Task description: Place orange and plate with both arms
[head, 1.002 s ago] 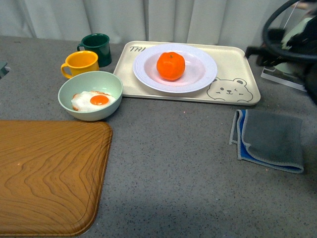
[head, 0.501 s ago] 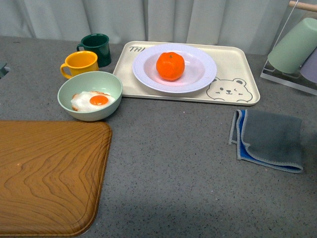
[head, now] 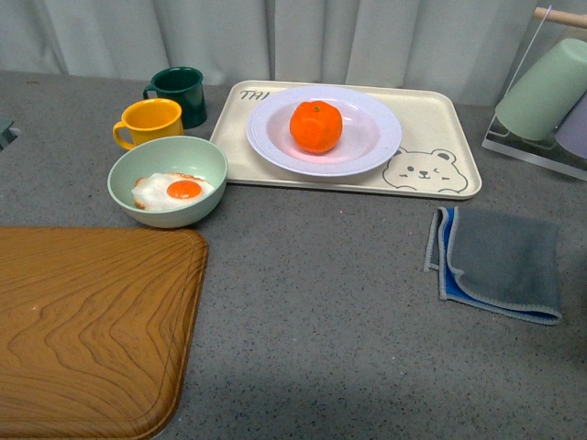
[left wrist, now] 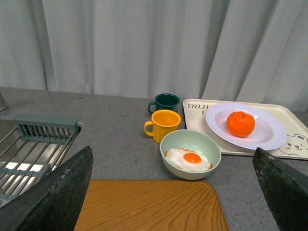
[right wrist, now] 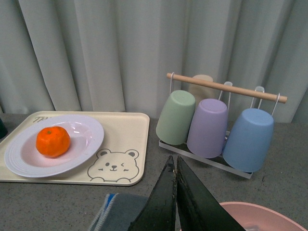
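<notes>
The orange [head: 316,126] sits in the middle of the white plate [head: 371,147], which rests on the beige bear tray [head: 440,174] at the back of the table. Both show in the left wrist view, the orange [left wrist: 240,123] on the plate [left wrist: 269,137], and in the right wrist view, the orange [right wrist: 53,141] on the plate [right wrist: 86,139]. My left gripper [left wrist: 175,192] is open and empty, held back above the wooden board, far from the plate. My right gripper [right wrist: 174,166] is shut and empty, above the cloth's side, away from the tray. Neither gripper shows in the front view.
A pale green bowl [head: 197,151] with a fried egg, a yellow mug [head: 151,121] and a dark green mug [head: 179,90] stand left of the tray. A wooden board [head: 92,330] lies front left. A grey cloth [head: 500,261] lies right. A cup rack [right wrist: 216,120] stands back right, a pink bowl [right wrist: 260,216] nearby.
Two seconds ago my right arm filled the upper right of the front view; it has since moved out of that view, uncovering the cup rack. The orange and plate have not moved.
</notes>
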`<act>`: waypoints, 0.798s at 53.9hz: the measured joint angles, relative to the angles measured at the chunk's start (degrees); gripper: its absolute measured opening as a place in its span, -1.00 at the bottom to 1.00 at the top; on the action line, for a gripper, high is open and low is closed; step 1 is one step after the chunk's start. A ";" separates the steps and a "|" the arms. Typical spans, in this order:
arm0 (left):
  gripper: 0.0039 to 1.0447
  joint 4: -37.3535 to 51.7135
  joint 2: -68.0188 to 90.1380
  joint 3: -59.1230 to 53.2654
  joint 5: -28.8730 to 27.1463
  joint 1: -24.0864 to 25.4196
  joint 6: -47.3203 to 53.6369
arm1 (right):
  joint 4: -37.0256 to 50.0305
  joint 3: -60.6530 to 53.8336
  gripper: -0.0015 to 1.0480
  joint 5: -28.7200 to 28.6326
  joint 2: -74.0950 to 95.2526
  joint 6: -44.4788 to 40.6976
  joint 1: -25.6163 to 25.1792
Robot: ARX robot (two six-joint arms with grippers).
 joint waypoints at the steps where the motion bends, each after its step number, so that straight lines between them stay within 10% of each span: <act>1: 0.88 0.00 0.00 0.00 -0.02 0.00 0.00 | -0.68 -0.24 -0.98 -0.09 -1.09 0.00 0.00; 43: 0.88 0.00 0.00 0.00 0.00 0.00 0.00 | -29.53 -4.37 -0.98 -0.17 -35.06 0.00 0.00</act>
